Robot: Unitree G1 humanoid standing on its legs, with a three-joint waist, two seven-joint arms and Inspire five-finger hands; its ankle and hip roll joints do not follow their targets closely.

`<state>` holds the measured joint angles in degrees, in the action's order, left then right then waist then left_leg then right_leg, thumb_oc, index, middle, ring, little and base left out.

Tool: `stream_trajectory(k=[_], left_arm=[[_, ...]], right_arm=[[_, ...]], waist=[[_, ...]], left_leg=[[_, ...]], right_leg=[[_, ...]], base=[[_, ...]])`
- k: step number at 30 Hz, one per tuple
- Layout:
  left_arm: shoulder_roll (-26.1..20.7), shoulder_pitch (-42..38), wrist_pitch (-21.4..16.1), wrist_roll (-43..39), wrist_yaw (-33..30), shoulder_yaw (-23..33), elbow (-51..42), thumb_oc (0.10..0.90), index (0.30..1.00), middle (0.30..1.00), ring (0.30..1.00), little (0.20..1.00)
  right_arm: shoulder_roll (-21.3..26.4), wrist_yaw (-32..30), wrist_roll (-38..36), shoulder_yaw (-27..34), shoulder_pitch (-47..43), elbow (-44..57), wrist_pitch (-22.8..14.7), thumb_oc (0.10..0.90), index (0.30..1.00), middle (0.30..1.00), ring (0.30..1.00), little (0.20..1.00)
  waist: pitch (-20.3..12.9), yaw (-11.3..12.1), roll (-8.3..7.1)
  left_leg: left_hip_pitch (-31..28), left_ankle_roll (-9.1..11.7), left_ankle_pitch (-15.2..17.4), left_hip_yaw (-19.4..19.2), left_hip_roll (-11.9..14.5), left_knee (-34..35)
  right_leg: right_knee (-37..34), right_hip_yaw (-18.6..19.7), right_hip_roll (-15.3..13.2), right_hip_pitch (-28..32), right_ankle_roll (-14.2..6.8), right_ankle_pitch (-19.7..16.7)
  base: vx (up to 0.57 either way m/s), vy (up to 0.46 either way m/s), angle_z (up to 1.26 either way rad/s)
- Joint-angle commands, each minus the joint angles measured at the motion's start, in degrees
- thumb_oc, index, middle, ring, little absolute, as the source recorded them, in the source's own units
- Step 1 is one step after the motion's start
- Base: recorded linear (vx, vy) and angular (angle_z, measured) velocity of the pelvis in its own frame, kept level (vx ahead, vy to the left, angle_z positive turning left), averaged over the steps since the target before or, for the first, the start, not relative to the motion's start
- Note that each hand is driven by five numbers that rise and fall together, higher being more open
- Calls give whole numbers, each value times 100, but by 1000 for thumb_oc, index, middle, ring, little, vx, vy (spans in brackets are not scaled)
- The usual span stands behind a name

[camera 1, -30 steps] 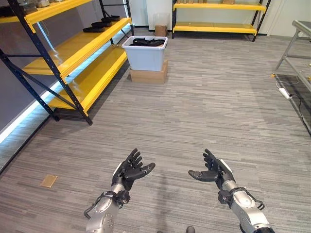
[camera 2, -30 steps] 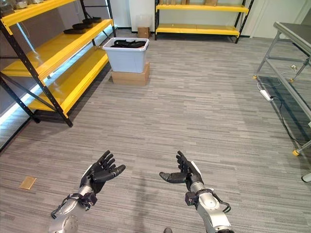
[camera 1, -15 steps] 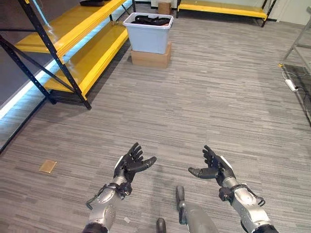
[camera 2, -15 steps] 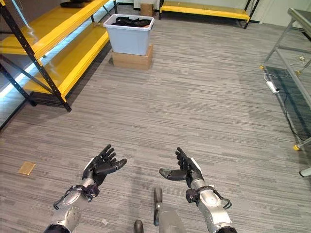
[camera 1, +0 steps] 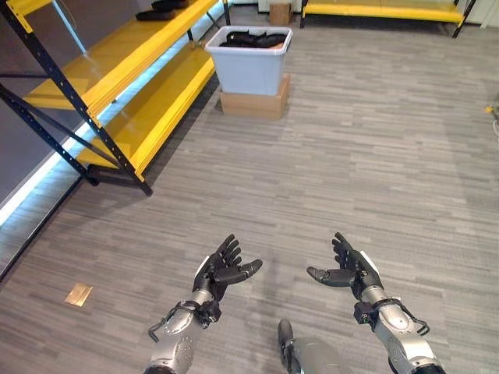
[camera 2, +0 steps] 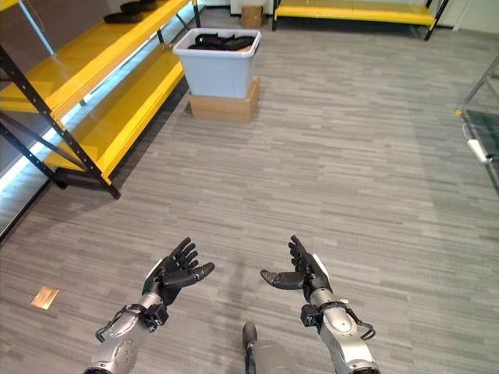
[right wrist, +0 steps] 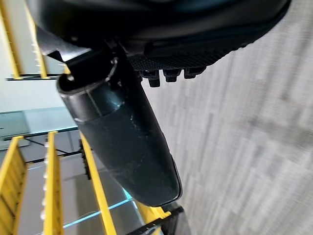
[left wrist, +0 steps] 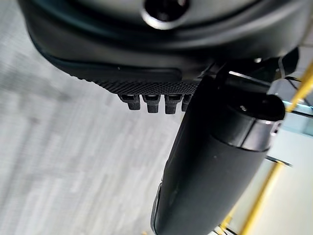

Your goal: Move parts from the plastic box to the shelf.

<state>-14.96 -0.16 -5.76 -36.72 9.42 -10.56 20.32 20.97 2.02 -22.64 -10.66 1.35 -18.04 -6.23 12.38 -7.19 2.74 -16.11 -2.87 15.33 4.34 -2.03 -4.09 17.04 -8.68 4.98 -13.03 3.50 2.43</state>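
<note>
A pale grey plastic box (camera 1: 249, 68) holding black parts (camera 1: 248, 38) stands on a flat cardboard carton (camera 1: 251, 104) far ahead on the floor. Beside it, on the left, runs the yellow shelf (camera 1: 129, 86) with dark blue posts; a few black parts (camera 1: 165, 11) lie on its upper level. My left hand (camera 1: 218, 271) and right hand (camera 1: 350, 270) hover low in front of me, palms turned inward, fingers straight, both empty. They are far from the box.
A second yellow shelf (camera 1: 382, 11) lines the back wall. A small cardboard box (camera 1: 277, 12) stands behind the plastic box. A flat brown tile (camera 1: 79, 294) lies on the floor at the left. Grey plank flooring stretches between me and the box.
The camera has shifted, so the box and shelf now sit slightly higher and more to the right. Both hands keep the same open pose.
</note>
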Motion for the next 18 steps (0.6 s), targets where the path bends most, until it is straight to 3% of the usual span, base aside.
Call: stream_trajectory(k=[1,2,3,5,6,7,8,9,12,14,17,18], left_arm=[[-243,-33,-550,33,156,160,-443,900,1000,1000,1000,1000],[-246,-34,-556,21,158,162,-438,900,1000,1000,1000,1000],[-247,-106,-547,-101,133,140,-344,900,1000,1000,1000,1000],[-227,-225,-515,-259,90,66,-240,900,1000,1000,1000,1000],[-152,-265,-555,-257,-9,17,-128,900,1000,1000,1000,1000],[-150,-266,-553,-258,-37,11,-121,900,1000,1000,1000,1000],[-89,-270,-578,-225,-59,4,-72,900,1000,1000,1000,1000],[-25,-287,-655,-134,-78,-5,-41,900,1000,1000,1000,1000],[-9,-293,-768,-99,-174,-6,-35,900,1000,1000,1000,1000],[-50,-279,-894,-149,-230,110,-52,900,1000,1000,1000,1000],[-182,-266,-1389,-129,-264,354,-108,900,1000,1000,1000,1000],[-200,-255,-1621,-108,-359,505,-219,900,1000,1000,1000,1000]], right_arm=[[-54,83,-76,11,-140,400,-578,900,1000,1000,1000,1000],[-56,81,-67,10,-134,399,-579,900,1000,1000,1000,1000],[-20,-141,312,-18,-104,350,-691,900,1000,1000,1000,1000],[67,-219,599,-93,-129,284,-752,900,1000,1000,1000,1000],[122,-323,433,-146,-129,223,-786,900,1000,1000,1000,1000],[125,-347,429,-147,-132,212,-786,900,1000,1000,1000,1000],[159,-385,537,-169,-148,208,-780,900,1000,1000,1000,1000],[180,-361,520,-239,-211,169,-799,900,1000,1000,1000,1000],[173,-318,463,-290,-293,115,-811,900,1000,1000,1000,1000],[138,-209,506,-305,-384,71,-812,900,1000,1000,1000,1000],[63,-148,437,-392,-559,3,-735,900,1000,1000,1000,1000],[28,-147,407,-483,-651,-53,-704,900,1000,1000,1000,1000]], waist=[[-274,-18,33],[-289,-24,28],[-339,-86,80],[-368,-113,90],[-329,-132,26],[-338,-133,8],[-313,-106,-140],[-283,-68,-177],[-236,-7,-197],[-171,67,-254],[-75,229,-361],[-70,400,-359]], left_leg=[[141,-6,-883,-39,-720,-878],[170,7,-923,-39,-727,-912],[329,258,-1396,-114,-718,-1624],[631,416,-1669,-239,-743,-2155],[1155,610,-1833,-579,-693,-3233],[1236,625,-1856,-611,-692,-3316],[1723,694,-1757,-1010,-519,-4205],[1974,671,-1645,-1172,-396,-4457],[2134,571,-1487,-1185,-353,-4214],[2197,376,-1249,-1289,-218,-3650],[2243,174,-1090,-1369,-18,-2350],[2382,227,-1243,-1111,2,-1365]], right_leg=[[-276,-62,-233,73,-308,-78],[-297,-58,-241,71,-304,-89],[-359,4,-237,175,-246,-8],[-408,118,-251,253,-209,81],[-473,297,-311,497,-167,151],[-504,316,-326,523,-164,141],[-711,318,-461,791,-156,103],[-816,303,-501,917,-151,96],[-911,357,-495,1059,-161,101],[-972,416,-503,1186,-187,105],[-1027,539,-512,1411,-243,151],[-1143,695,-458,1654,-296,215]], base=[[291,-136,5],[309,-145,1],[250,-124,1],[336,-167,9],[325,-162,18],[377,-237,15],[269,-187,0],[273,-173,-2],[137,-29,-1],[180,-16,0],[198,77,-4],[230,131,-18]])
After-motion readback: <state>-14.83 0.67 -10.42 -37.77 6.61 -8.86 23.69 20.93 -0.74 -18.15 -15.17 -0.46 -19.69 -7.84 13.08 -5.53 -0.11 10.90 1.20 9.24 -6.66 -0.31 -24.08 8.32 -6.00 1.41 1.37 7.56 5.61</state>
